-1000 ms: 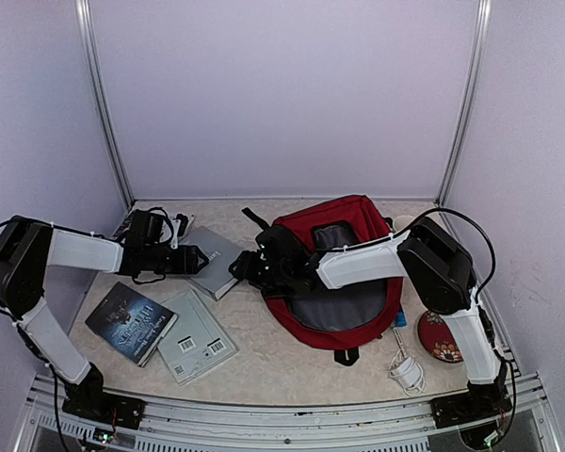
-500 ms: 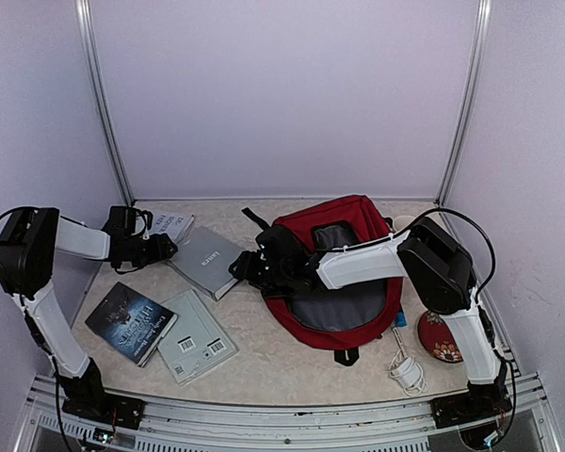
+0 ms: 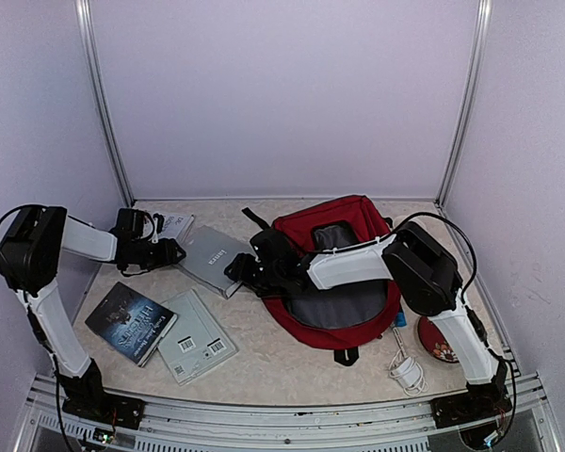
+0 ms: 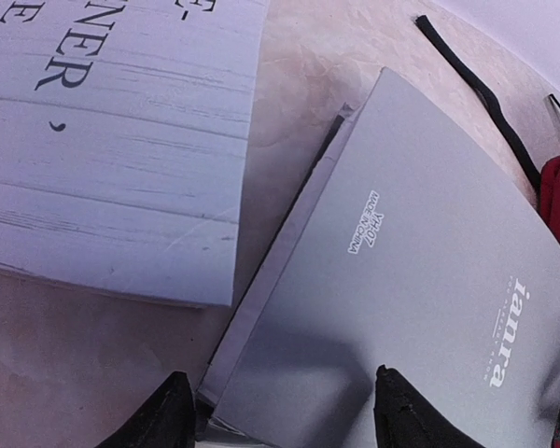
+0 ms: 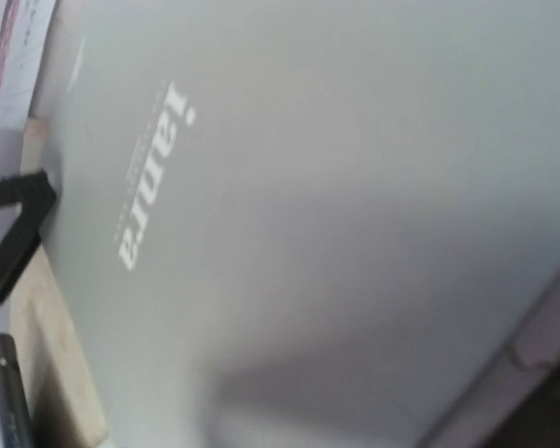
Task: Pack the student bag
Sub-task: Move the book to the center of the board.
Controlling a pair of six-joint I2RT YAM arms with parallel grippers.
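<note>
Where the student bag (image 3: 358,221) lies, pale walls (image 3: 282,94) enclose a beige tabletop (image 3: 273,353).

Dark-red student bag (image 3: 363,215) flat, unzipped, centre-right.

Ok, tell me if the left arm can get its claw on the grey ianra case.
Probably yes: the left claw is open at a corner of the grey ianra case, one finger either side, nothing between. The white booklet lies alongside, not blocking.
</note>
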